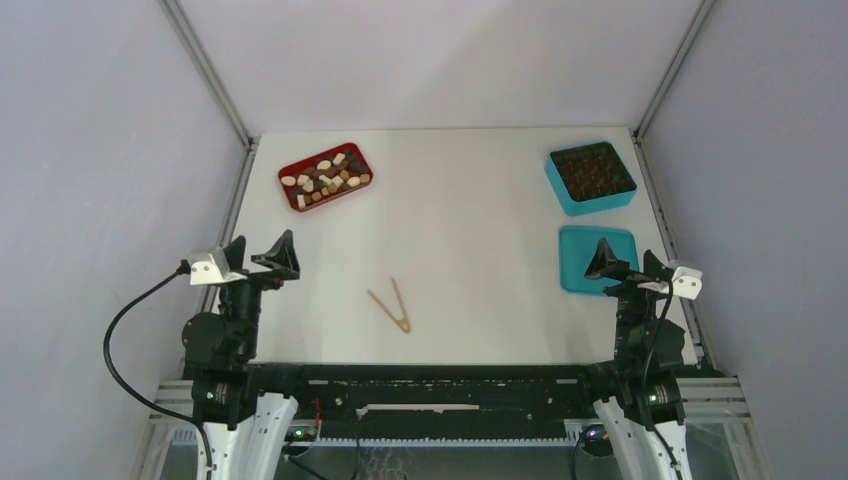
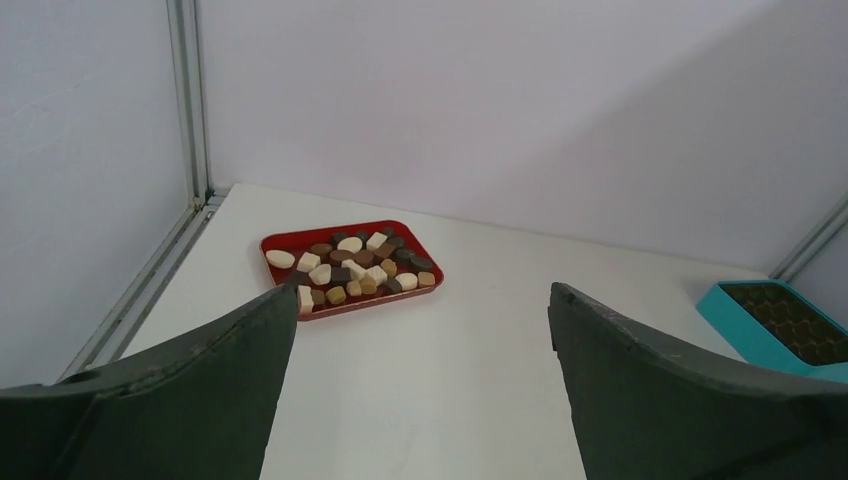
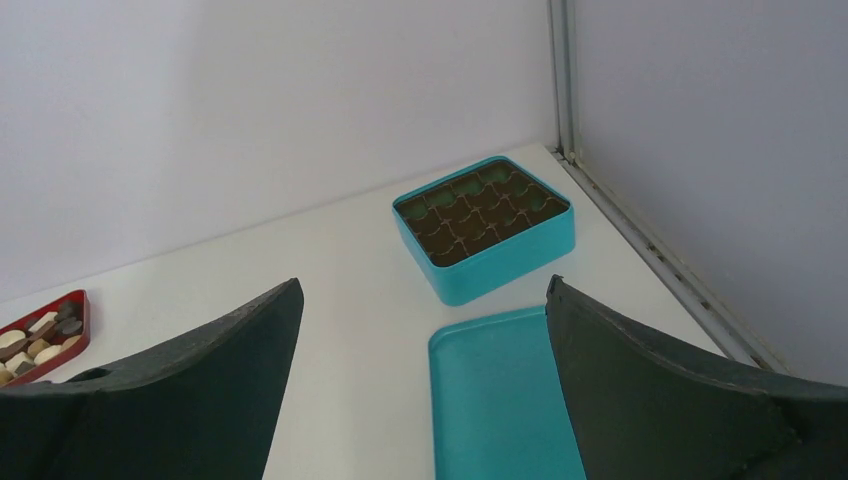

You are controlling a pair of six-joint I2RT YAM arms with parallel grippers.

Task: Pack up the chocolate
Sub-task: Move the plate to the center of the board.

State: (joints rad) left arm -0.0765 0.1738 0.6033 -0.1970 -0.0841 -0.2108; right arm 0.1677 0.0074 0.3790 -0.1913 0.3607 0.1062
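Observation:
The chocolate [image 1: 325, 176] is a heap of small dark brown, tan and cream pieces in a red tray [image 1: 335, 201] at the far left of the table. In the left wrist view the chocolate [image 2: 350, 265] and its tray [image 2: 370, 302] lie well ahead of my left gripper [image 2: 422, 300], which is open and empty. My left gripper [image 1: 262, 250] hovers near the table's left front. My right gripper [image 1: 628, 258] is open and empty too, above the near edge of the teal lid [image 3: 500, 390]. An open teal box [image 3: 500, 270] with a dark grid insert [image 1: 592, 170] stands beyond it.
Wooden V-shaped tongs [image 1: 392, 305] lie on the white table near the front, between the two arms. The teal lid [image 1: 585, 255] lies flat just in front of the teal box [image 1: 590, 205]. Grey walls and metal rails close in the table on three sides.

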